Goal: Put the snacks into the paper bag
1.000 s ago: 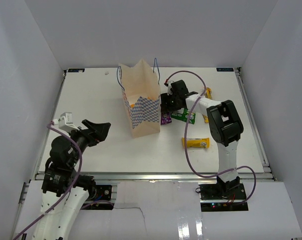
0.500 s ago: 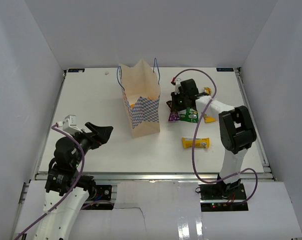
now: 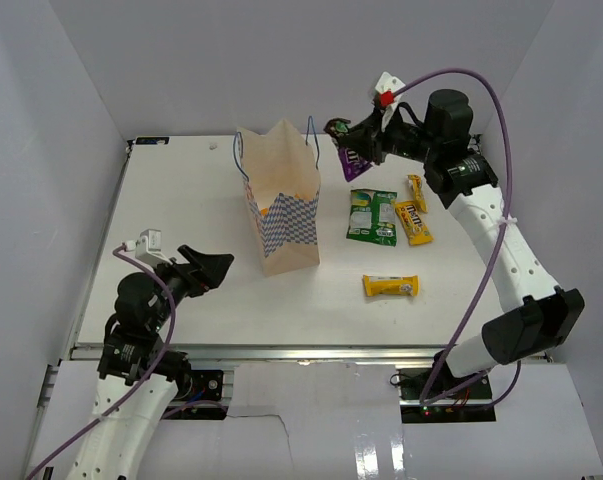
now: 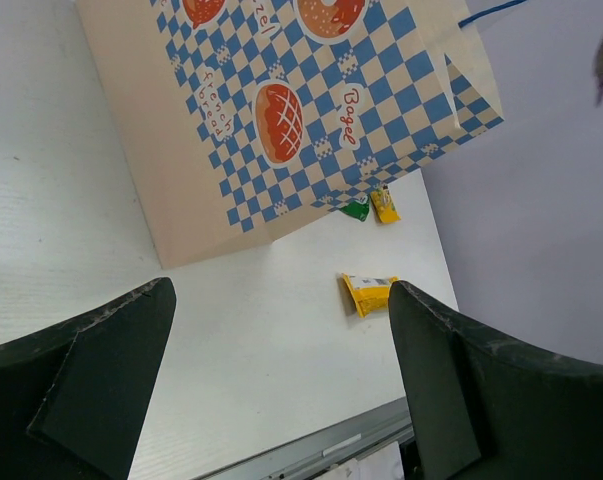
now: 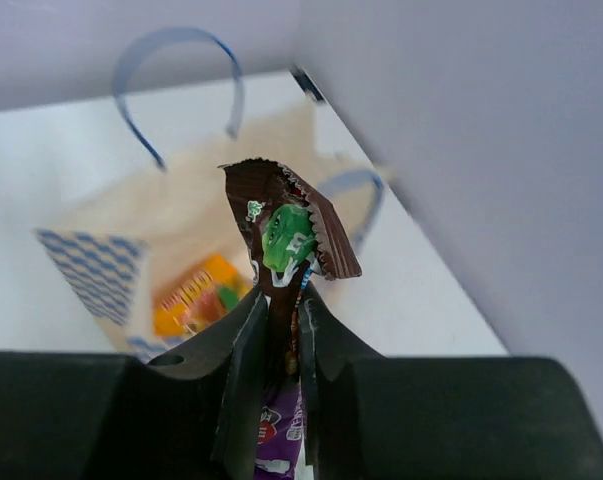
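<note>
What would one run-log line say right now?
right jaws: shut on purple packet, aloft near paper bag | left jaws: open, empty | in bag: orange packet | table: green pouch, yellow packets

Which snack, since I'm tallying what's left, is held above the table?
The dark purple packet, pinched in the right gripper; the other loose snacks lie flat on the table.

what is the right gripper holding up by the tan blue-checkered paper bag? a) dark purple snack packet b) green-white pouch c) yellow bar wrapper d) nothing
a: the right gripper pinches the dark purple snack packet in the air beside the tan paper bag's top.
</note>
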Robot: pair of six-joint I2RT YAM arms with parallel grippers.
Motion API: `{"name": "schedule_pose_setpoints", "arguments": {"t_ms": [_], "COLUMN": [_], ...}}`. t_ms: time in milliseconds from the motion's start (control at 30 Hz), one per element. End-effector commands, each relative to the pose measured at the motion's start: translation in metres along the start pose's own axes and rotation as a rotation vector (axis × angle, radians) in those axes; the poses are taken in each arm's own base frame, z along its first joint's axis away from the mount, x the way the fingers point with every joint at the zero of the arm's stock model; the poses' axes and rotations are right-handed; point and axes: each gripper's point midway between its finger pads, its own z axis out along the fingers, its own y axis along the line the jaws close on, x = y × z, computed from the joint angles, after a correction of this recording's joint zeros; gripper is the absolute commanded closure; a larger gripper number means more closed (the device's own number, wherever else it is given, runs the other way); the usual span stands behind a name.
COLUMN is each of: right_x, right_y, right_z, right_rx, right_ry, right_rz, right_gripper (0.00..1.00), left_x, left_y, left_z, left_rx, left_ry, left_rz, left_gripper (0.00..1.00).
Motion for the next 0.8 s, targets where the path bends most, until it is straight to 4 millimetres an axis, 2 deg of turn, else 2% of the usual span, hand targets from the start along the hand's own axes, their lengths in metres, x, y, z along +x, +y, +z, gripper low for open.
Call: {"name": "schedule_pose_setpoints", "arguments": {"t_ms": [0,33,100,133,200,267,300,367,500,533,567,667,700,767], "right_x": [-0.086,-0.094,-0.119,-0.119,-0.121,-0.111,-0.106,-0.094,-0.08,-0.073,-0.071,-0.061,-0.059,-0.065], "right_y": [0.047,0.062,0.062,0.075,0.082,0.077,0.083,0.075,0.048,0.047,0.045,0.047,0.05,0.055], "right_z": [0.007,0.021,0.029,0.044,0.062,0.082,0.09,0.111,0.13,0.134,0.135,0.135,0.135,0.127], "right_rx": [-0.111,-0.139,-0.085,-0.105,-0.064,-0.006,-0.022,0.049,0.171,0.174,0.181,0.17,0.157,0.136], "right_ry": [-0.169,-0.185,-0.227,-0.23,-0.233,-0.211,-0.201,-0.175,-0.133,-0.119,-0.113,-0.087,-0.085,-0.097], "right_rz": [-0.159,-0.16,-0.178,-0.178,-0.196,-0.219,-0.225,-0.237,-0.253,-0.259,-0.265,-0.278,-0.28,-0.275], "right_gripper": [0.78,0.78,0.77,0.77,0.76,0.76,0.76,0.75,0.71,0.7,0.68,0.51,0.39,0.31], "left_x": [0.001,0.002,0.005,0.006,0.007,0.01,0.009,0.011,0.014,0.015,0.016,0.019,0.02,0.02], "left_y": [-0.011,-0.01,-0.011,-0.011,-0.012,-0.012,-0.013,-0.014,-0.02,-0.024,-0.026,-0.031,-0.031,-0.036], "left_z": [0.008,0.01,0.011,0.012,0.011,0.01,0.009,0.007,0.004,0.003,0.002,0.004,0.006,0.006], "left_rx": [0.064,0.062,0.069,0.07,0.077,0.082,0.086,0.097,0.127,0.144,0.153,0.179,0.181,0.208], "left_ry": [0.02,0.031,0.049,0.054,0.059,0.064,0.062,0.064,0.081,0.094,0.102,0.136,0.144,0.152], "left_rz": [0.024,0.025,0.028,0.029,0.025,0.016,0.012,0.002,0.0,0.002,0.002,0.004,0.002,0.002], "left_gripper": [0.02,0.02,0.02,0.02,0.02,0.02,0.02,0.02,0.03,0.03,0.04,0.04,0.05,0.05]}}
